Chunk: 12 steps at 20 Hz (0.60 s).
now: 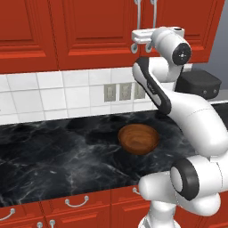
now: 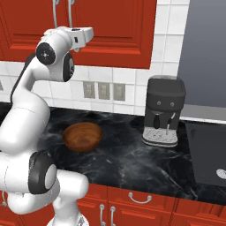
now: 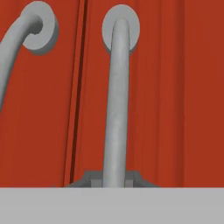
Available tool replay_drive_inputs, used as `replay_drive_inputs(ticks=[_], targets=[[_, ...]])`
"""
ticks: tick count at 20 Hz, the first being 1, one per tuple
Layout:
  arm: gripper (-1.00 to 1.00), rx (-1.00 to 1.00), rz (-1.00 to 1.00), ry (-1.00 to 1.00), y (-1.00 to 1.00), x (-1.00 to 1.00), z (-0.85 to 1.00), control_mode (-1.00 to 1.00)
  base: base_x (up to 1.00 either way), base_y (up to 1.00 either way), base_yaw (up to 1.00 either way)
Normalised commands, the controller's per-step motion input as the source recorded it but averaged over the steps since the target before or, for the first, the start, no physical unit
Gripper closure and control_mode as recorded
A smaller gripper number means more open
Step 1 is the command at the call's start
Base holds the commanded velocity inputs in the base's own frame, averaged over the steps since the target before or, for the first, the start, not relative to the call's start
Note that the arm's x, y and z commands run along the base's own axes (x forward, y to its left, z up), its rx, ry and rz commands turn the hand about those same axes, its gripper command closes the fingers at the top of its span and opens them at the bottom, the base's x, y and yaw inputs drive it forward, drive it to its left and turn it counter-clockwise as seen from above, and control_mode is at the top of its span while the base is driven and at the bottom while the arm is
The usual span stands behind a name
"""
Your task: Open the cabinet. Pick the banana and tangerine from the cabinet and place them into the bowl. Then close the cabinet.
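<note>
The red cabinet (image 1: pixel 98 31) (image 2: pixel 114 31) hangs over the counter with both doors closed. In the hand view two silver bar handles run side by side. The right handle (image 3: pixel 116 109) passes between my fingertips (image 3: pixel 90 178), and my gripper (image 3: pixel 114 180) is shut on its lower part. My gripper (image 1: pixel 134 46) (image 2: pixel 77 45) is raised against the door's lower edge. The brown wooden bowl (image 1: pixel 139 138) (image 2: pixel 82 136) sits empty on the black counter below the hand. Banana and tangerine are hidden behind the closed doors.
A dark coffee machine (image 2: pixel 164 111) (image 1: pixel 198 84) stands on the counter right of the bowl, with a black cooktop (image 2: pixel 207 152) beyond it. Wall outlets (image 2: pixel 103 91) sit on the white tiles. Red drawers (image 1: pixel 75 205) line the counter's front.
</note>
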Motion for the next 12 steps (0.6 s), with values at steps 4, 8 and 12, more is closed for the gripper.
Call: replay_drive_inputs(ticks=[4,8,12], targets=[[1.0,0.0,0.0,0.0,0.0,0.0,0.0,-1.0,0.0,0.0,0.0],[1.0,0.0,0.0,0.0,-0.2,-0.21,0.12,-1.0,0.0,0.0,0.0],[1.0,0.03,0.0,0.0,-0.45,-0.5,0.36,-1.0,0.0,0.0,0.0]])
